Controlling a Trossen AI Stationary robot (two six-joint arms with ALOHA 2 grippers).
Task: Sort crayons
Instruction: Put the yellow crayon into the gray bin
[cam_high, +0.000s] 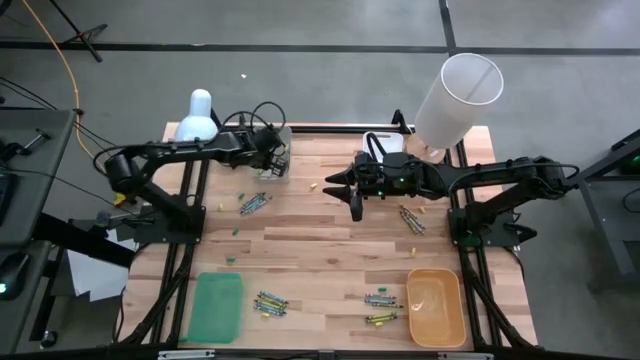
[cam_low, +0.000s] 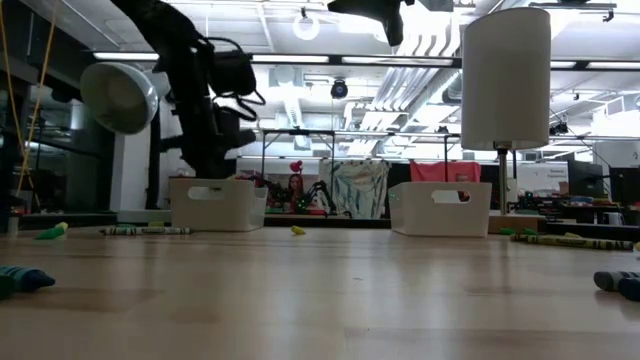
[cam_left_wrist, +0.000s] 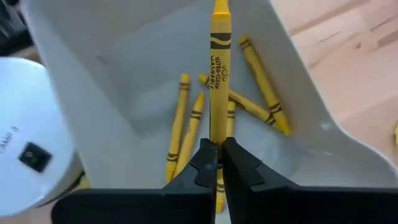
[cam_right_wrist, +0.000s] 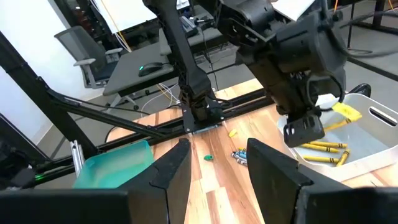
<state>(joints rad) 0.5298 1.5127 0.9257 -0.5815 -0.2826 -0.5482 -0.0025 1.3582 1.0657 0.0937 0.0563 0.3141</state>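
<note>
A: Yellow crayon (cam_left_wrist: 220, 68) is pinched between your left gripper's (cam_left_wrist: 219, 163) fingers, held over the white bin (cam_left_wrist: 124, 81) at the table's far left side. Note it for the entry.

B: Noted. What lies in that bin?

A: Several more yellow crayons (cam_left_wrist: 186, 124) on its floor, loosely crossed. In the high view your left gripper (cam_high: 272, 150) sits right at the bin, beside the small white lamp (cam_high: 197, 113).

B: And your right arm?

A: Your right gripper (cam_high: 352, 192) hovers above the middle of the wooden table (cam_high: 320, 250), fingers spread apart, nothing between them. A second white bin (cam_low: 440, 208) stands behind it, next to the tall white cylinder (cam_high: 455, 95).

B: Loose crayons on the table?

A: One cluster (cam_high: 252, 203) near the left arm, another (cam_high: 411, 219) just right of your right gripper. Near the front edge, a mixed group (cam_high: 270, 302) lies beside the green tray (cam_high: 217, 306), and two more small groups (cam_high: 380, 308) lie just left of the orange tray (cam_high: 436, 306). Colours of single sticks in those groups are too small to log with certainty.

B: Trays' contents?

A: Both look empty from overhead.
</note>
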